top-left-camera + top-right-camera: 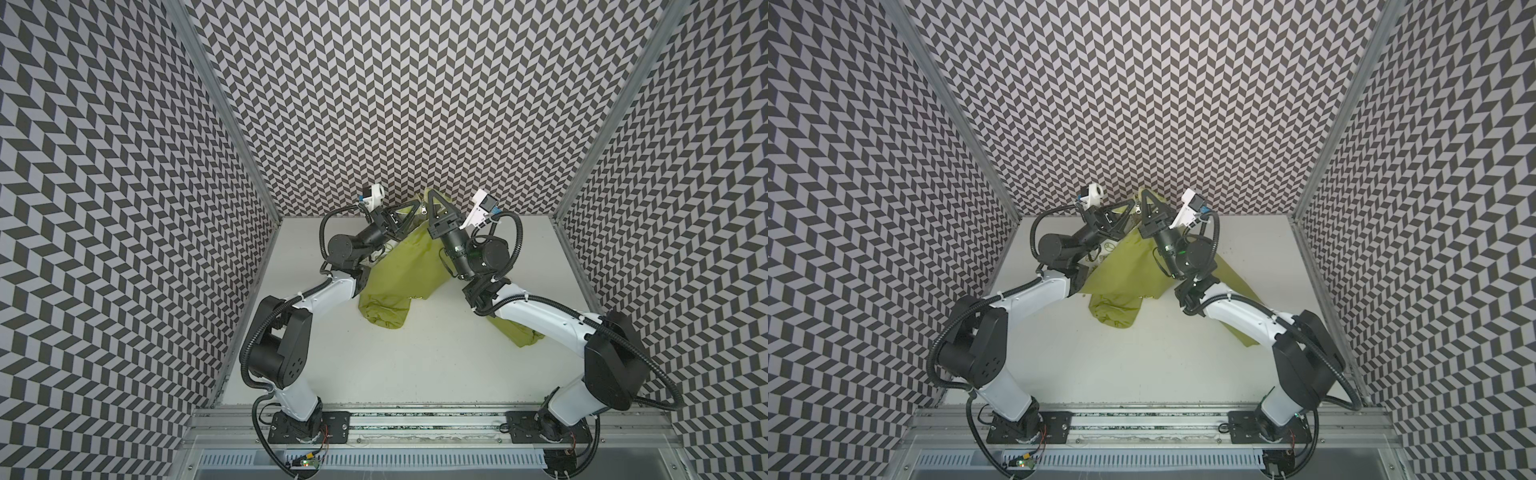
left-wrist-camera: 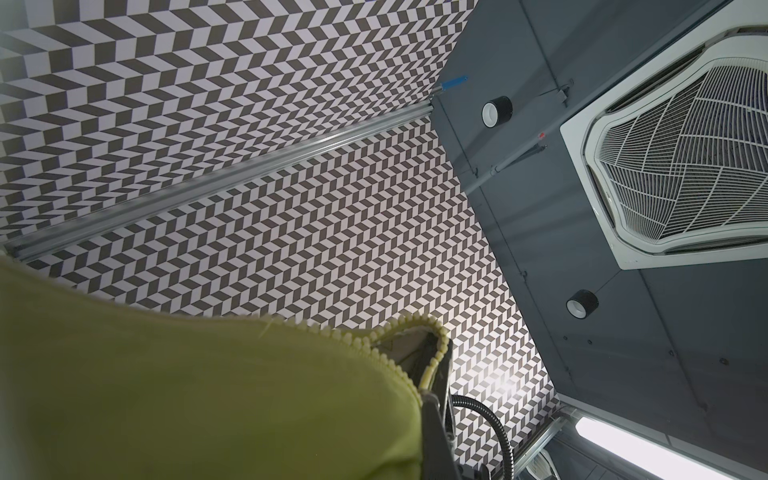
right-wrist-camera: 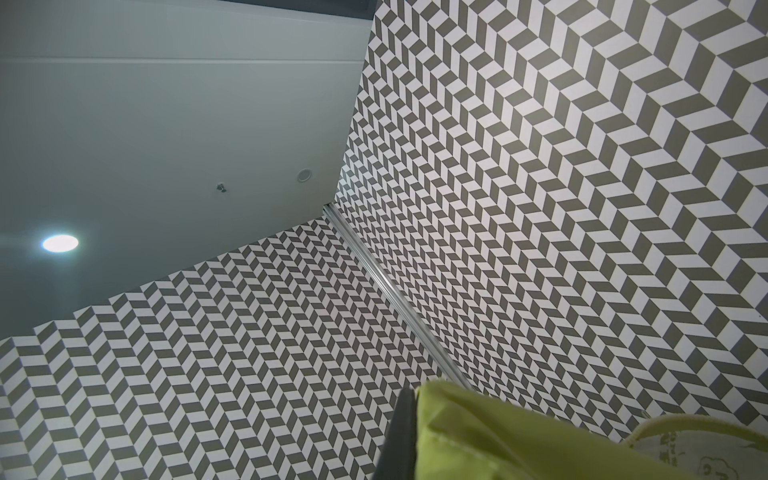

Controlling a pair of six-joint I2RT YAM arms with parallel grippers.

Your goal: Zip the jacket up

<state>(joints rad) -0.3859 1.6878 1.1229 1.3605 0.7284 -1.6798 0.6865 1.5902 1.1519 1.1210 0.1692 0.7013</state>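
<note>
The lime-green jacket [image 1: 399, 266] [image 1: 1129, 266] is lifted at the back of the white table [image 1: 415, 365], and its lower part and sleeves trail on the tabletop. My left gripper [image 1: 415, 206] [image 1: 1133, 206] is shut on one top edge. In the left wrist view the pale zipper teeth [image 2: 374, 353] run along the fabric [image 2: 208, 395] into the left gripper [image 2: 430, 392]. My right gripper [image 1: 432, 194] [image 1: 1144, 194] is shut on the jacket's other top edge. In the right wrist view a dark finger [image 3: 401, 432] presses the green fabric [image 3: 498, 436], and white patterned lining [image 3: 706, 453] shows. A small zipper pull [image 1: 423, 211] hangs between the two grippers.
The chevron-patterned back wall [image 1: 415, 124] stands just behind both grippers, and matching side walls with aluminium posts [image 1: 232, 137] close in the table. One sleeve [image 1: 515, 334] lies under my right arm. A metal rail [image 1: 415, 419] runs along the front edge.
</note>
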